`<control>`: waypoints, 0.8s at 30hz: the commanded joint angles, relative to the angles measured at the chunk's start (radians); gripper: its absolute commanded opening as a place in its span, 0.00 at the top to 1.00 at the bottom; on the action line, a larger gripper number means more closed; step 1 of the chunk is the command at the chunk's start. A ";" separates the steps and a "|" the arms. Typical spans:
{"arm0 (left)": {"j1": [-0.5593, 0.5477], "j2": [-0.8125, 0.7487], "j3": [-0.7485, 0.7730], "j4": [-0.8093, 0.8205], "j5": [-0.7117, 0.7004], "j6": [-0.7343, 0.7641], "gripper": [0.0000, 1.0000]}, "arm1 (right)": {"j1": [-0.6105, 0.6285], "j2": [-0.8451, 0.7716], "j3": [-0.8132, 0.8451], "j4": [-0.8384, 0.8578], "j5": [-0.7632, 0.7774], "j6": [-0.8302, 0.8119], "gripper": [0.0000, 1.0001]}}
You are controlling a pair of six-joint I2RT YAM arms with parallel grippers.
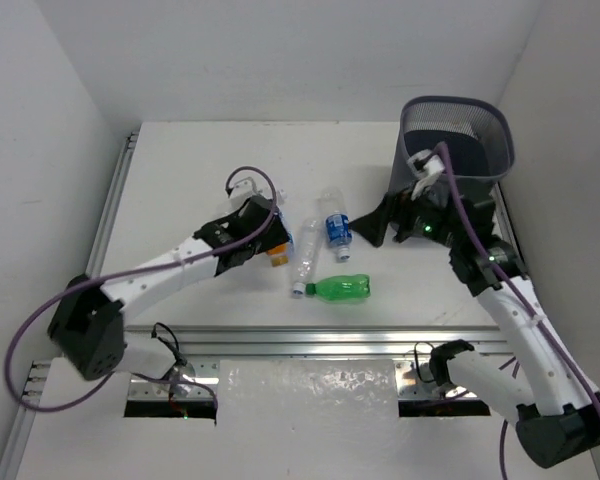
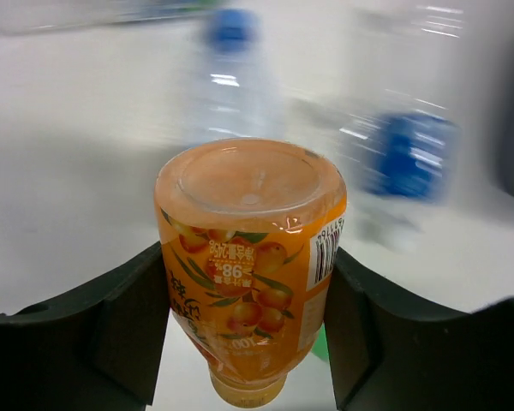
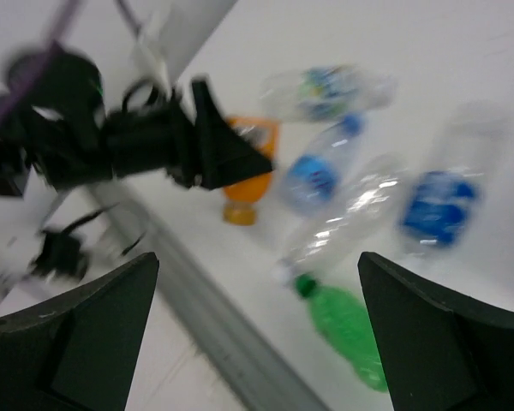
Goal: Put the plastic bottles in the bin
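My left gripper (image 1: 267,243) is shut on the orange bottle (image 1: 278,258). In the left wrist view the bottle (image 2: 250,257) stands cap down between both fingers (image 2: 111,342). A clear bottle (image 1: 305,255), a blue-labelled clear bottle (image 1: 337,226) and the bright green bottle (image 1: 342,289) lie on the table right of it. My right gripper (image 1: 378,228) is wide open and empty, just right of these bottles and in front of the dark mesh bin (image 1: 458,140). The right wrist view shows the green bottle (image 3: 347,330), the orange one (image 3: 248,180) and several blurred clear bottles (image 3: 351,218).
The bin stands at the back right corner against the right wall. A metal rail (image 1: 310,345) runs along the table's near edge and another (image 1: 115,195) along its left side. White walls close in the left, back and right.
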 commanded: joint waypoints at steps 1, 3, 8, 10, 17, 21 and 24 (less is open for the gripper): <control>-0.105 -0.180 0.002 0.103 0.034 0.044 1.00 | 0.131 0.026 -0.175 0.341 -0.307 0.114 0.01; -0.130 -0.233 -0.025 0.294 0.265 0.113 1.00 | 0.190 0.046 -0.254 0.494 -0.300 0.148 0.01; -0.137 -0.345 -0.151 0.709 0.659 0.134 1.00 | 0.249 0.048 -0.364 0.724 -0.243 0.258 0.01; -0.140 -0.362 -0.160 0.776 0.672 0.117 1.00 | 0.252 0.037 -0.388 0.797 -0.255 0.279 0.01; -0.143 -0.345 -0.163 0.936 0.747 0.054 1.00 | 0.264 0.025 -0.384 0.881 -0.257 0.341 0.07; -0.143 -0.293 -0.135 1.030 0.783 -0.015 0.88 | 0.265 0.041 -0.399 0.949 -0.248 0.374 0.60; -0.150 -0.250 -0.064 0.982 0.783 0.008 0.41 | 0.265 0.017 -0.417 0.968 -0.214 0.383 0.93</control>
